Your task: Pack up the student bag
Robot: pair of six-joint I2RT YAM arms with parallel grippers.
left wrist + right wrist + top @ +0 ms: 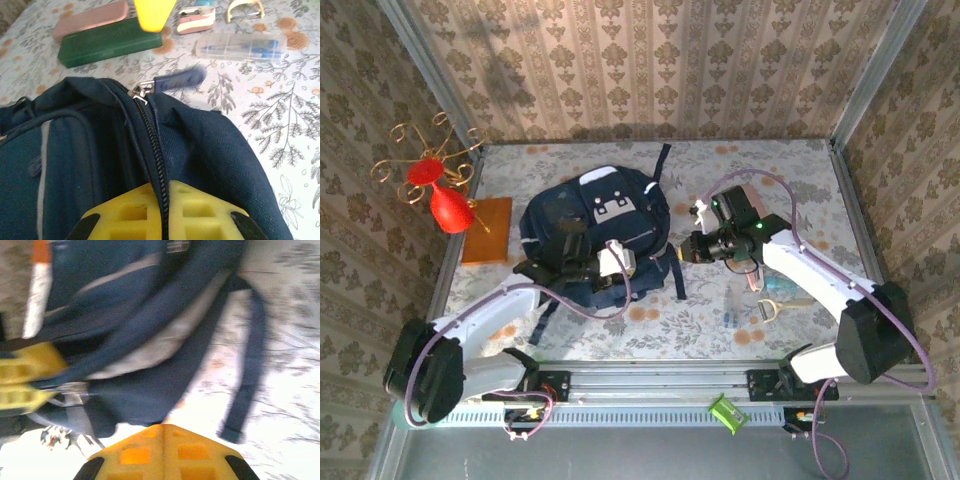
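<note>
Green case (107, 42), pink case (90, 16), red vase (448, 208)

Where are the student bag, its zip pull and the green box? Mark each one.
student bag (605, 215): top external view, on its white-patched front.
zip pull (181, 79): left wrist view, on the blue tab.
green box (107, 42): left wrist view, on its top face.

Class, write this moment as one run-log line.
left gripper: shut on student bag zip seam | right gripper: shut, beside bag | zip: closed

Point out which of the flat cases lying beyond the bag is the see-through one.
The clear case with blue contents, right of the pink case and green case, both opaque.
</note>
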